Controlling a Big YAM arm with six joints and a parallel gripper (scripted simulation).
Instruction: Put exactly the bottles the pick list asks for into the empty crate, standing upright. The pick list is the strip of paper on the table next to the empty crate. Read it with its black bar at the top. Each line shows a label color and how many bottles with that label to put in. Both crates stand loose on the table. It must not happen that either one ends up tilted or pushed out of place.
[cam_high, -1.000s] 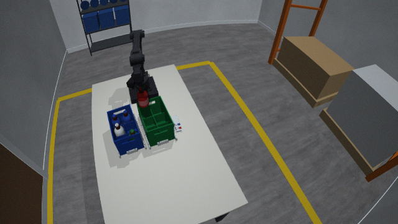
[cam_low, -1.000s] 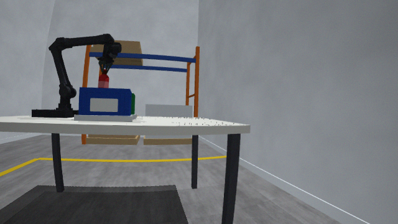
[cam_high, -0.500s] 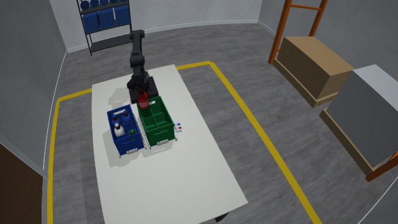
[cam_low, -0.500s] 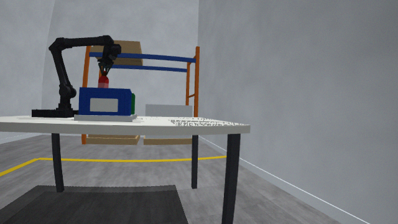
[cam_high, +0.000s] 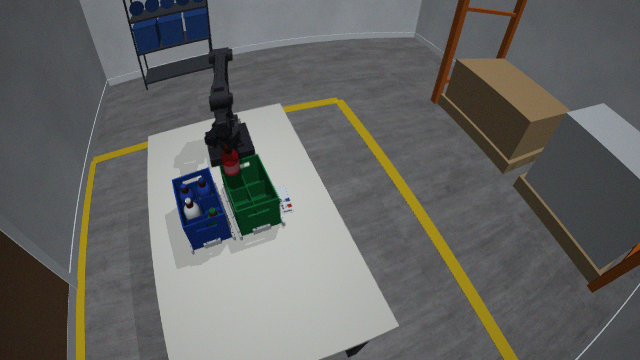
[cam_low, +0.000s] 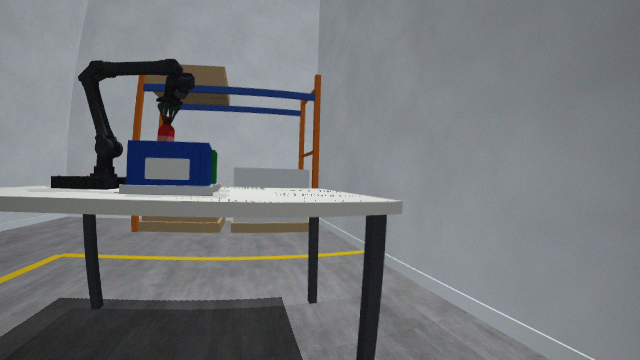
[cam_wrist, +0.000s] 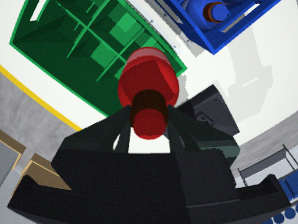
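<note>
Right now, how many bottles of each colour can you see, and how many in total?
Red bottle: 1
Blue bottles: 2
White bottle: 1
Green bottle: 1
Total: 5

Red bottle (cam_high: 230, 162) hangs upright, pinched at its neck, above the green crate's (cam_high: 260, 210) back corner, its base above the rim. That green crate's divided cells show no bottles. Just beside it, the blue crate (cam_high: 204, 234) carries two blue bottles (cam_high: 202, 185), a white one (cam_high: 191, 209) and a small green one (cam_high: 213, 211). The pick list (cam_high: 286, 199) lies flat beside the green crate.
</note>
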